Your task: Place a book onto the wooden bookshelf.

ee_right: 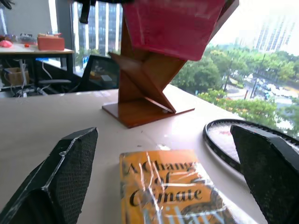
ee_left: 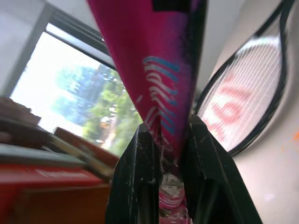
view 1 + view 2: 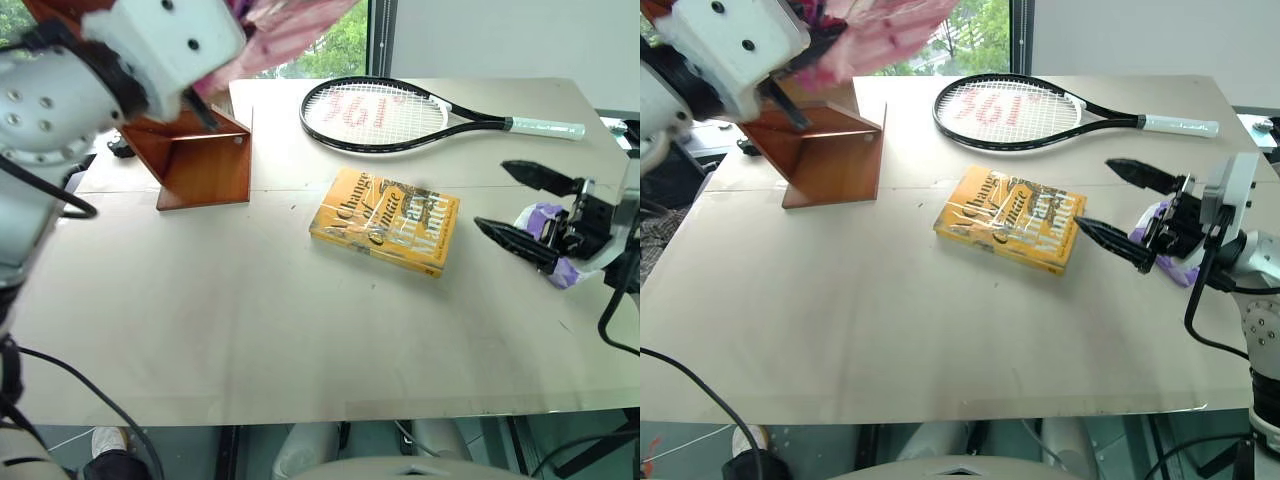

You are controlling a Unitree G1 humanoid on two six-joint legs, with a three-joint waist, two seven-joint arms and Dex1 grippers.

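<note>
A pale table (image 3: 250, 340) fills the scene, running from the near edge to a window at the far side. On its far left stands the shelf (image 3: 200, 160), a reddish-brown wooden unit with slanted panels rising from a flat base. The racket (image 3: 400, 115) lies flat across the far middle of the table, black-framed, its white grip pointing right. Near the centre, a little right, the yellow book (image 3: 385, 220) lies flat and wrapped in clear film, turned at an angle to the table edges, well apart from shelf and racket.

The book (image 3: 880, 35), bright magenta-pink, is up in the air at the far left, above the shelf and not resting on it. The left gripper (image 2: 170, 161) holds it: both black fingers (image 2: 140, 177) are pressed tight on the book's lower edge, its film-wrapped pink cover showing between them. From the right wrist view the pink cover hangs just in front of the shelf's upper panels, tilted.

At the right edge of the table the right gripper (image 3: 1120, 205) hovers above the surface, pointing left toward the yellow book, its two fingers spread wide apart with nothing between them. Just behind it a small purple pack (image 3: 545, 225) lies on the table, partly hidden by the gripper.
</note>
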